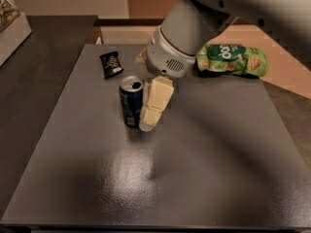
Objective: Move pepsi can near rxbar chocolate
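Note:
The pepsi can (130, 102) stands upright on the dark grey table (204, 154), left of centre, navy with a silver top. The rxbar chocolate (111, 64) lies flat behind it toward the far left, a short way off. My gripper (146, 121) reaches down from the big grey arm (182, 38). Its cream part sits right against the can's right side, tip well above the table. The far side of the can is hidden from me.
A green snack bag (233, 59) lies at the far right of the table, partly behind the arm. A white box (12, 30) stands on the dark counter at the far left. The table's near edge runs along the bottom.

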